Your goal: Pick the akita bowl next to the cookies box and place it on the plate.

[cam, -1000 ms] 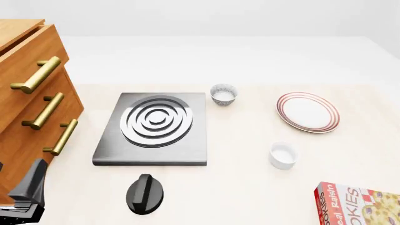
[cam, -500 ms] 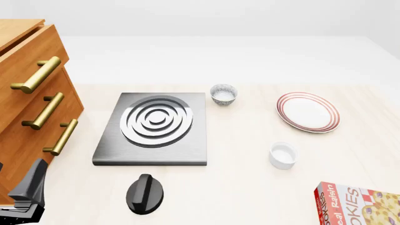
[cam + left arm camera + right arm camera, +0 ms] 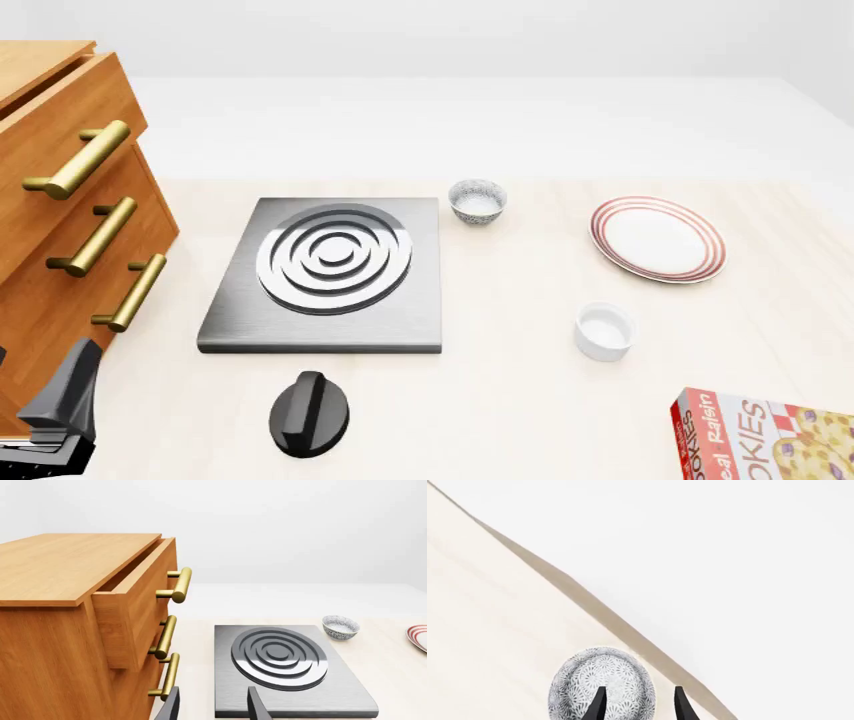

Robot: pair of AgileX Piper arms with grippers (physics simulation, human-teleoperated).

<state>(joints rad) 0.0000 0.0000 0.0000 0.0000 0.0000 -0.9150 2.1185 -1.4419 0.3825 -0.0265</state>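
Observation:
Close to the table's edge in the right wrist view sits a grey-and-white patterned akita bowl (image 3: 577,690). My right gripper (image 3: 640,694) is open just over it, one finger across the bowl and the other beside its rim. The front view shows neither this gripper nor this bowl. A second bowl of the same kind (image 3: 477,200) stands beside the stove. The cookies box (image 3: 767,438) lies at the front right, and the plate (image 3: 603,238) is at the right. At the front left, next to the drawers, my left gripper (image 3: 60,410) (image 3: 213,694) is open and holds nothing.
A grey stove plate (image 3: 327,275) with concentric rings lies left of centre, with a black knob (image 3: 310,412) in front of it. A plain white cup (image 3: 605,330) stands between the plate and the cookies box. A wooden drawer cabinet (image 3: 67,230) with brass handles fills the left side.

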